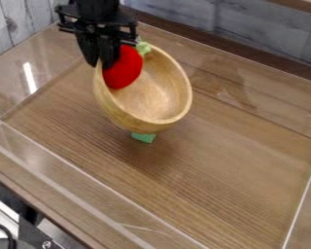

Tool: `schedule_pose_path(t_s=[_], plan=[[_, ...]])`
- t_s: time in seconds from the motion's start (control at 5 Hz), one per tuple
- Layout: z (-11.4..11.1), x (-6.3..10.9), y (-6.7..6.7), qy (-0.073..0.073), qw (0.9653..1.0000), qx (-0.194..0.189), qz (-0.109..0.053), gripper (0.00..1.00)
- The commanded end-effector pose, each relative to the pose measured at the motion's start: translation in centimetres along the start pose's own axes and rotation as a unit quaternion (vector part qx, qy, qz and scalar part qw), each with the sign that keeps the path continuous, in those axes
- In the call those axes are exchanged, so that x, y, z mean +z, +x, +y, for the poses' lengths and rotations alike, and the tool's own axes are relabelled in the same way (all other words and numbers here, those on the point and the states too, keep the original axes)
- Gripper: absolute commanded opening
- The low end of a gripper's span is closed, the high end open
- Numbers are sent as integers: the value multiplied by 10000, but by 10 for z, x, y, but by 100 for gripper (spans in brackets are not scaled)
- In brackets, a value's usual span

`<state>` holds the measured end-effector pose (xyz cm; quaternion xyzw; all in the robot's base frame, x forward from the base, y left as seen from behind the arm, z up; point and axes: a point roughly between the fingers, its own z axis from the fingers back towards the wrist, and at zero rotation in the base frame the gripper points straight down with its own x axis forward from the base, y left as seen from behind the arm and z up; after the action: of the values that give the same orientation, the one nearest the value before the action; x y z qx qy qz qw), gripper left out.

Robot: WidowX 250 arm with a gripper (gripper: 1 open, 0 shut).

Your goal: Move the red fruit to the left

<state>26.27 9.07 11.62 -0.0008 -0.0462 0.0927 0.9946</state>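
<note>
Fruit, bright red (pixel 121 68), sits at the wooden bowl's (pixel 158 97) upper-left side, toward the bench's (pixel 197 178) far-left area. You have bare wood between the bowl and the near edge, and more out to the right edge; the left edge lies closer. A green piece (pixel 144 137) shows just beside the bowl's near rim. Your black gripper (pixel 109 51) comes down from the far edge, its tips right at the fruit and the bowl's rim; the jaws are closed on the rim, holding the bowl up.
</note>
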Motion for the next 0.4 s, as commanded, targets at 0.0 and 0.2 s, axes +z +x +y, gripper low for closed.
schedule_pose_path(t_s=[0.0, 0.2], plan=[[1, 14, 19, 152, 9991, 130, -372, 0], [1, 9, 23, 175, 9989, 269, -351, 0]])
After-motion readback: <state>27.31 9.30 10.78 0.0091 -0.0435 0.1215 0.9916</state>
